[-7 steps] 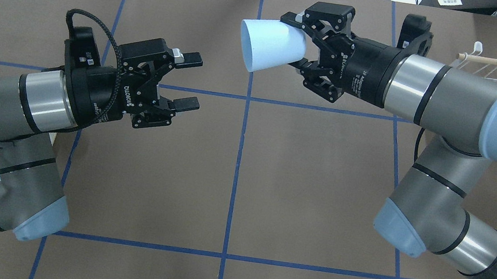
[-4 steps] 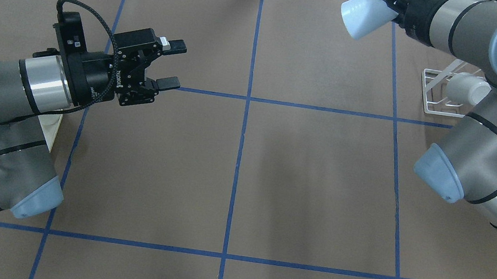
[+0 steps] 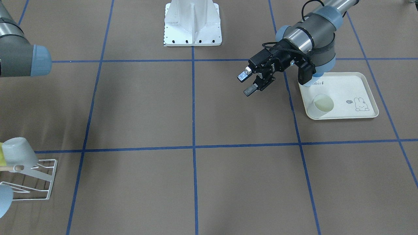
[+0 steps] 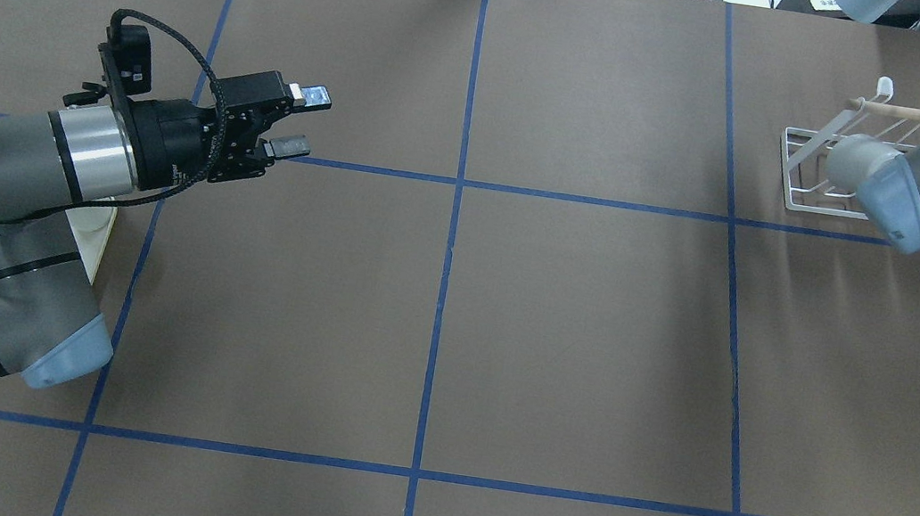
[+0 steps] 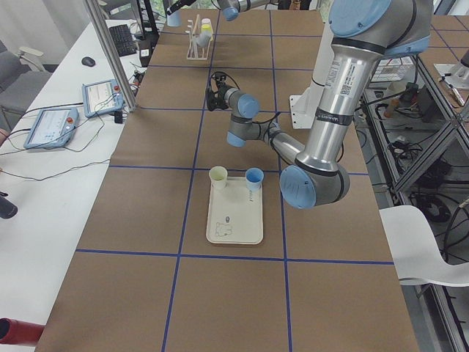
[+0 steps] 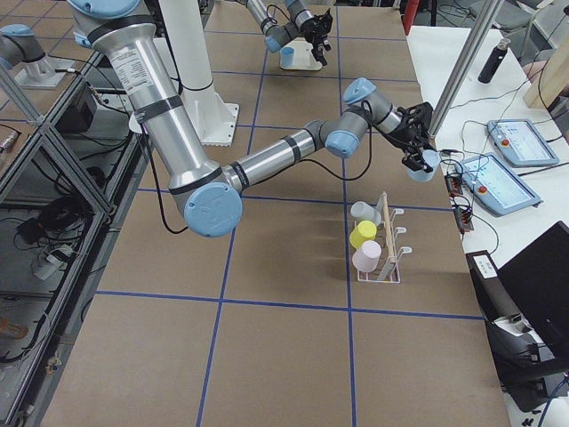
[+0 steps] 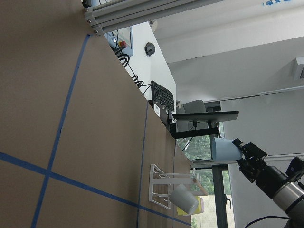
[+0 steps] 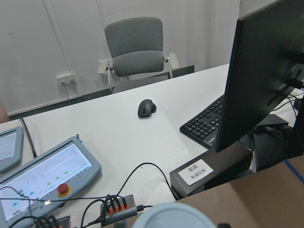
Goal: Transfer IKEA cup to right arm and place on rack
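Note:
The pale blue IKEA cup [image 6: 423,166] hangs in the air past the rack, near the table's far edge, with my right gripper [image 6: 416,158] shut on it. The left wrist view shows the same cup [image 7: 224,149] lying sideways in the right gripper [image 7: 241,153], above the rack [image 7: 164,186]. The white wire rack [image 6: 380,253] with its wooden rod holds a grey, a yellow and a pink cup. In the overhead view the rack [image 4: 805,176] shows, but the right gripper is out of frame. My left gripper [image 4: 302,121] hovers open and empty over the table's left half.
A cream rabbit-print tray [image 3: 356,89] sits by the left arm's base with a cream cup [image 3: 323,103] and a blue cup [image 5: 254,177]. The right arm's wrist [image 4: 883,196] hangs over the rack. Beyond the table's edge are a pendant [image 8: 42,178], a keyboard [image 8: 206,124] and a monitor.
The right arm has swung the cup away to the far right, out of the overhead frame. The left gripper has drawn back to the left, and stays open.

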Motion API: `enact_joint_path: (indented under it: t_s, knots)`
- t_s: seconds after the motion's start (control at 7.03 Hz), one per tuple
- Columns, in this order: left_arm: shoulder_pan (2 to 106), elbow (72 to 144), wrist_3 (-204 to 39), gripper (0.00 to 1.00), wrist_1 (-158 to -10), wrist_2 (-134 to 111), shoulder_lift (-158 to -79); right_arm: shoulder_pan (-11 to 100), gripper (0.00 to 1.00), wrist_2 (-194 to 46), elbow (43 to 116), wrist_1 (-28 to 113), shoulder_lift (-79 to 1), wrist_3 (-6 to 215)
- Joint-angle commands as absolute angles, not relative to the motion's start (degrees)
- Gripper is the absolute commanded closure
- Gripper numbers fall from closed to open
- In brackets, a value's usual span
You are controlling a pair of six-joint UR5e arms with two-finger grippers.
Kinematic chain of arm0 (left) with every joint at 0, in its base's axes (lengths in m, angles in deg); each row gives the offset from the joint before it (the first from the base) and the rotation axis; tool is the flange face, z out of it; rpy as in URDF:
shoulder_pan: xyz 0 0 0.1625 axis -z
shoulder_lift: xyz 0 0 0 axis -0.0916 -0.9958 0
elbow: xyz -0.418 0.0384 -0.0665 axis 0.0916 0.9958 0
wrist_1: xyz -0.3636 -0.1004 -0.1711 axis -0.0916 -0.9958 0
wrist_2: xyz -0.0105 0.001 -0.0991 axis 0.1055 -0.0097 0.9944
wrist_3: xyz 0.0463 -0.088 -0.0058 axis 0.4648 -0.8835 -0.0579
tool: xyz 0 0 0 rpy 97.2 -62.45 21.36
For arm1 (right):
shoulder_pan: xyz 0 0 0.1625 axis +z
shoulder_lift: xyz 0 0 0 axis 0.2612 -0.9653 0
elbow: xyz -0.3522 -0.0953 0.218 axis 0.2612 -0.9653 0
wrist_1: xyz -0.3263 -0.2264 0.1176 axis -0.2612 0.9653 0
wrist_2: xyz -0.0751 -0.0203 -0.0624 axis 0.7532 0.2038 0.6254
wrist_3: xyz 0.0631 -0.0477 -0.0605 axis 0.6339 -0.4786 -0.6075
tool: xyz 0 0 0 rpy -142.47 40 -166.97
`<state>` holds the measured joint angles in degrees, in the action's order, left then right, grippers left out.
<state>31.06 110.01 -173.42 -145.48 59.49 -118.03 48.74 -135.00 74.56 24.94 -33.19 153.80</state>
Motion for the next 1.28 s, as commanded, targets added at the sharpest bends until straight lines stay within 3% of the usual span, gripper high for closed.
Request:
enact_joint_path:
  t_s: [0.0,1.14]
  knots:
    - [31.04,109.42,-173.2,0.0,-145.59,59.49,-117.99,49.55,0.62,-134.1,71.32,21.29,-35.4,153.39]
    - [30.96,109.42,-173.29,0.0,-145.76,59.49,-117.9,44.1,0.62,-130.4,72.9,14.67,-42.8,152.78]
